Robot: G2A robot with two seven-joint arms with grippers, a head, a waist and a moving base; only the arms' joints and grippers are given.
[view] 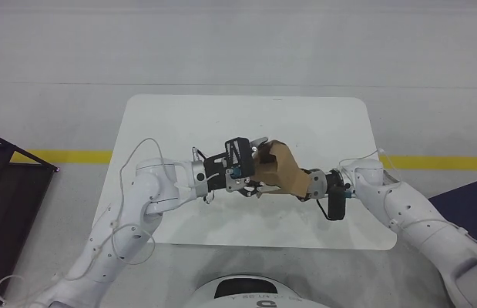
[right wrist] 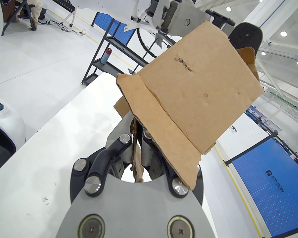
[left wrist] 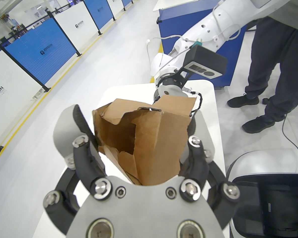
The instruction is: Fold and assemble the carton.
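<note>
A white table (view: 184,123) stands on a pale floor crossed by a yellow line (view: 76,156), with a black rack (view: 18,185) on the floor off the table's left end. Farther out in the room are a blue cabinet (left wrist: 188,23) and a black shelf stand (right wrist: 106,50) that carries a bottle (right wrist: 106,56). The brown carton (view: 283,173) is held between the two arms, resting on the middle of the table on the half nearer the robot. Its long axis runs across the table from one gripper to the other, its right end a little nearer the robot. The left gripper (view: 259,167) straddles the carton's left end, its fingers (left wrist: 80,125) spread wide and closing on opposite sides of the cardboard. That end is open and faces the left wrist; inside are shadowed cardboard walls and a flap folded inward with a torn edge. The right gripper (view: 307,185) has its fingers (right wrist: 146,147) drawn close together, pinching a thin flap at the carton's right end, where a creased strip of cardboard overhangs them.
</note>
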